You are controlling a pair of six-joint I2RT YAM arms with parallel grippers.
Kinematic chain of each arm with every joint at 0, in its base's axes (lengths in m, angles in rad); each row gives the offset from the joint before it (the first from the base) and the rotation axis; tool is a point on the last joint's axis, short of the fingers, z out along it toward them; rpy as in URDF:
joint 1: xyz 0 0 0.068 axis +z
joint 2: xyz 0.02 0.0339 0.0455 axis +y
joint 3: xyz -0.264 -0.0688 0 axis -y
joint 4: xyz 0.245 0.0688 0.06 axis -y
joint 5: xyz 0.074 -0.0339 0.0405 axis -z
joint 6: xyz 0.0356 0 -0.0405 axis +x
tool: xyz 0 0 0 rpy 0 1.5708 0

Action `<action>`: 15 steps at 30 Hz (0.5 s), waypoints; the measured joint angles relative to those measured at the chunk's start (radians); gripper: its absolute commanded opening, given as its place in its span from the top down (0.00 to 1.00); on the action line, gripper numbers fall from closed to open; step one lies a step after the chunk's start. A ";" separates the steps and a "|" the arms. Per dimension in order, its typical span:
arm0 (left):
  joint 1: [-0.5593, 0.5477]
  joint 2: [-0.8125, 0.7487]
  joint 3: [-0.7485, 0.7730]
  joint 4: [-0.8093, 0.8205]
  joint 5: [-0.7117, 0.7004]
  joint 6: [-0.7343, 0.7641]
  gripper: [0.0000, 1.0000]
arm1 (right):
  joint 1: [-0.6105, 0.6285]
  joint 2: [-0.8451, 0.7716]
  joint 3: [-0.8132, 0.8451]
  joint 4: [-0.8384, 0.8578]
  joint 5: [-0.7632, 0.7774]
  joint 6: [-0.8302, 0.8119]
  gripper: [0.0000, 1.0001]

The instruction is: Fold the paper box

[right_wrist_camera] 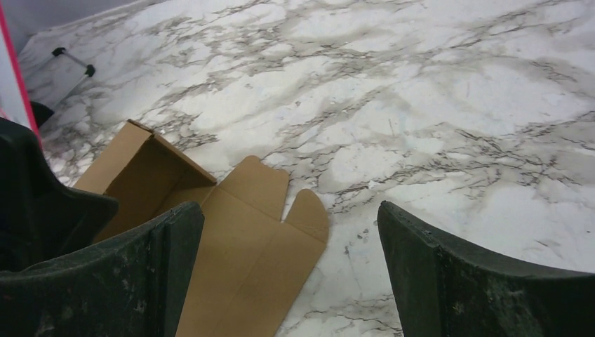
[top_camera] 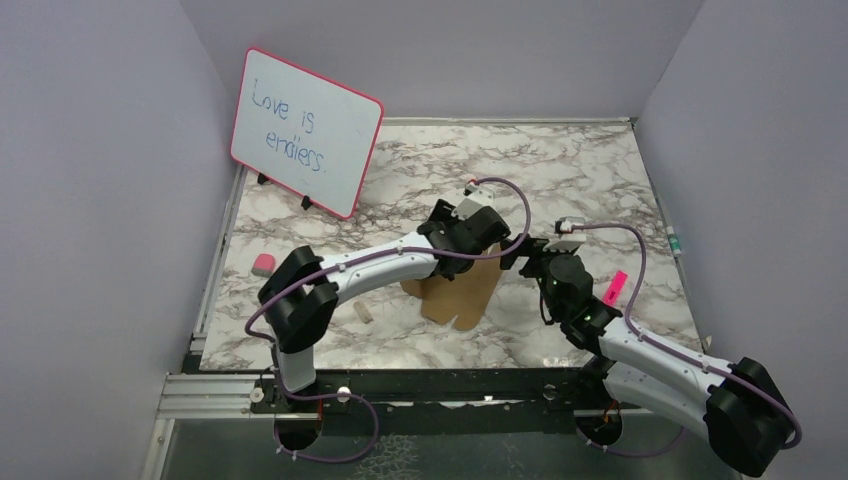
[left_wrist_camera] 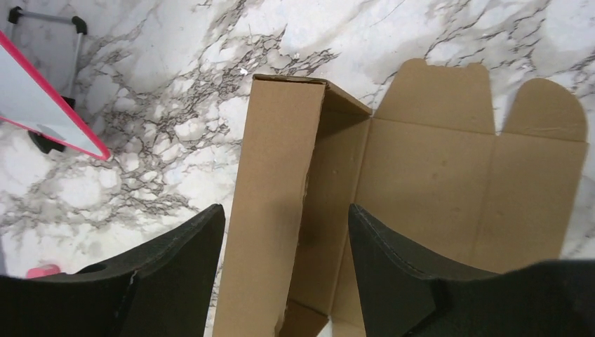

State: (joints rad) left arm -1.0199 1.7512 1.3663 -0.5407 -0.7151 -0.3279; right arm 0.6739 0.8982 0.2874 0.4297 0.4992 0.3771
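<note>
A marble-patterned table (top_camera: 560,170) is noted. Found on it: the paper box (top_camera: 460,295), partly erected, at centre; a pink-framed whiteboard (top_camera: 305,130) propped far left; a pink block (top_camera: 263,265) near the left edge; a pink tag (top_camera: 614,287) at right.

Robotics lab, a bench-top test cell.

- Two white-and-black jointed robot arms, the left arm (top_camera: 380,268) and the right arm (top_camera: 650,365), are mounted side by side on a black base strip (top_camera: 450,385) at the near edge.
- A bare silver aluminium extrusion rail (top_camera: 210,395) runs along that edge.
- Exposed purple cables (top_camera: 505,200) loop over the arms.
- Plain pale grey panel walls (top_camera: 100,200) box in three sides.
- The white marble-patterned tabletop (top_camera: 560,170) carries few things:
  - a pink-framed whiteboard (top_camera: 305,130) on a stand, handwritten "Love is endless."
  - a small pink eraser-like block (top_camera: 263,265)
  - a pink marker-like stick (top_camera: 614,288)
</note>
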 measured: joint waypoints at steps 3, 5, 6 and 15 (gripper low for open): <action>-0.011 0.095 0.071 -0.054 -0.077 0.001 0.37 | 0.000 -0.010 0.000 -0.020 0.041 0.000 0.00; -0.019 0.145 0.100 -0.089 -0.127 0.002 0.40 | 0.000 -0.016 -0.001 -0.021 0.058 0.000 0.00; -0.022 0.164 0.109 -0.101 -0.147 0.003 0.42 | 0.000 -0.019 -0.001 -0.021 0.063 0.000 0.00; -0.015 0.250 0.129 -0.179 -0.304 0.010 0.71 | -0.002 -0.027 -0.009 -0.024 0.098 0.000 0.00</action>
State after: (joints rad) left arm -1.0348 2.0014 1.4956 -0.7200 -1.0191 -0.3180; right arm 0.6720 0.8711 0.2787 0.4057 0.5968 0.3767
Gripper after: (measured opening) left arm 0.422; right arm 0.998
